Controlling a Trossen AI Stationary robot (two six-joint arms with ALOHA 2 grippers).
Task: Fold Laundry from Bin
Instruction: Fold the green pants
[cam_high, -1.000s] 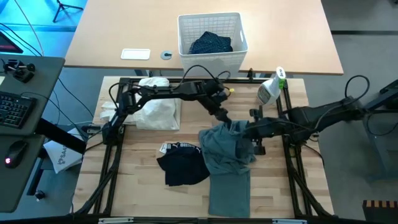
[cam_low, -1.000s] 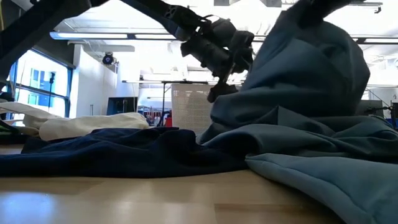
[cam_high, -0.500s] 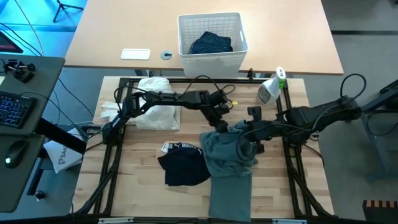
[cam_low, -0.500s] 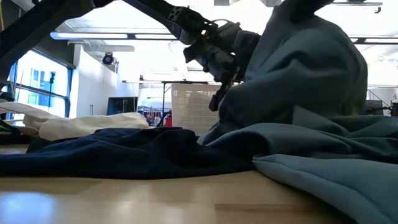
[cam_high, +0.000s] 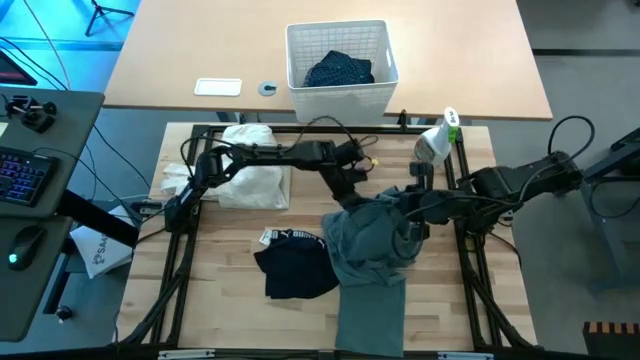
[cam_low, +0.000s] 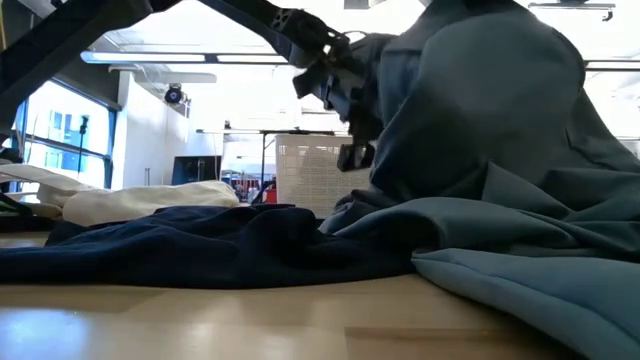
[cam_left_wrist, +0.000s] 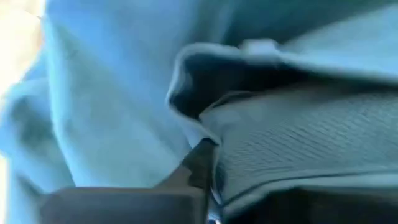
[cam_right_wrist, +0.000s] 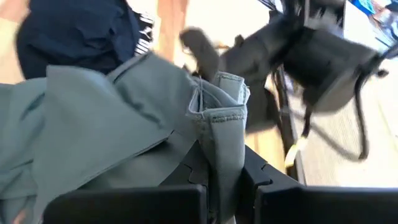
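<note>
Now both hands pinch grey-green top (cam_high: 368, 245) hem – left hand (cam_high: 350, 197), right hand (cam_high: 408, 206) – bare tabletop (cam_high: 225, 300) beside.

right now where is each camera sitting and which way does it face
High view: above the table, facing straight down; both arms show, the left gripper and right gripper at the grey-green top.
Low view: at table height, facing level across; one arm enters from above.
Left wrist view: on the left arm, pressed against the top.
Right wrist view: on the right arm; its gripper pinches a hem.
All four share the grey-green top.
</note>
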